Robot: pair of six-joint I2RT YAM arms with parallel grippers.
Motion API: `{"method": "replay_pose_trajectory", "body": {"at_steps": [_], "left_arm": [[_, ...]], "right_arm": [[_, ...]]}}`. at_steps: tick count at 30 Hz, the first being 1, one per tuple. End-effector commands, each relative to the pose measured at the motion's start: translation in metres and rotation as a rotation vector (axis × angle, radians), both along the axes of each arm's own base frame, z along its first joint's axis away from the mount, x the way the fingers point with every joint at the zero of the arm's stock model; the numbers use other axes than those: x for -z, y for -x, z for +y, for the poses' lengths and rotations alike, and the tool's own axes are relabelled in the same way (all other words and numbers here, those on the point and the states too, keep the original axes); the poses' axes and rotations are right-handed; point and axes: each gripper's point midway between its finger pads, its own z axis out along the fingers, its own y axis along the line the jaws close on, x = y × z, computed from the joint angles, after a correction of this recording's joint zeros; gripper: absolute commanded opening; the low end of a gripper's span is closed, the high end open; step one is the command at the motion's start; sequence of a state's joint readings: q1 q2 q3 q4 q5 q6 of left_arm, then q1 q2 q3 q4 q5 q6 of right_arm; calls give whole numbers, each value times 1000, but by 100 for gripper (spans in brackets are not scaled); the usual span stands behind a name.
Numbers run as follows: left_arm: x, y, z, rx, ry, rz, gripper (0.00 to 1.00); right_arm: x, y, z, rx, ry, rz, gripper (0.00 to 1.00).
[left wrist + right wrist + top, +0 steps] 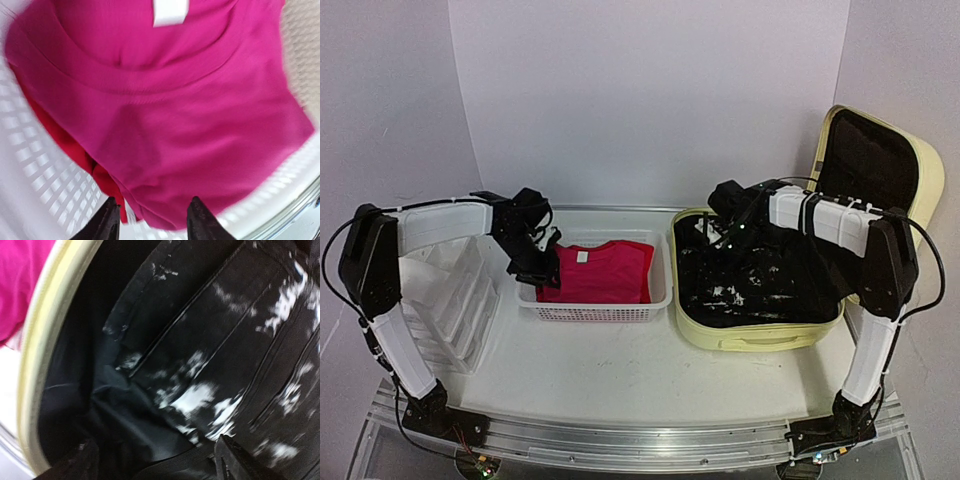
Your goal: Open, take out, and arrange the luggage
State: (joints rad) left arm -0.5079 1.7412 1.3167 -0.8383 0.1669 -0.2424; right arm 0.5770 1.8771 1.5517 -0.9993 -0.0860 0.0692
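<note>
at 9 o'clock on the table (pixel 620 385) sits a clear plastic drawer unit (pixel 450 300). just to its 3 o'clock the left gripper (pixel 535 262) hangs over the 9 o'clock end of the basket (pixel 590 314), white mesh, at the table's middle. in the wrist view its fingers (pixel 107 222) stand apart with nothing between them, above the hem of a pink shirt (pixel 610 270) that lies folded in the basket with a white label (pixel 170 12) at the collar; a redder shirt shows beneath the hem

just beside the basket, at 3 o'clock on the table, lies the suitcase (pixel 760 340): pale yellow hard shell, rounded corners, open flat, lined in black fabric with white blotches, glare or print i cannot tell. its lid (pixel 875 160) stands tilted back at the shell's 1 o'clock, black inside too. the right gripper (pixel 717 232) reaches into the shell near its 10 o'clock corner, fingers (pixel 235 460) spread wide and gripping nothing, close over the lining

count: one drawer unit, one basket, two shirts, one suitcase, two arms
</note>
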Motion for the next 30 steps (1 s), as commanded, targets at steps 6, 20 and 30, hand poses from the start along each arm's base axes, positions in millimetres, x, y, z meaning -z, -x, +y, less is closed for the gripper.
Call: {"method": "replay_pose_trajectory", "body": {"at_steps": [6,20,30], "left_arm": [[-179,-11,-17,80,259,-429,58],[-223,5,-9,63,336,-540,63],[-228,8,-7,35,352,-540,63]], "right_arm": [[17,-12,-7,-531,149,-128,96],[73,-24,5,-700,176,-87,98],[81,-79,-22,-556,347,-383,78]]}}
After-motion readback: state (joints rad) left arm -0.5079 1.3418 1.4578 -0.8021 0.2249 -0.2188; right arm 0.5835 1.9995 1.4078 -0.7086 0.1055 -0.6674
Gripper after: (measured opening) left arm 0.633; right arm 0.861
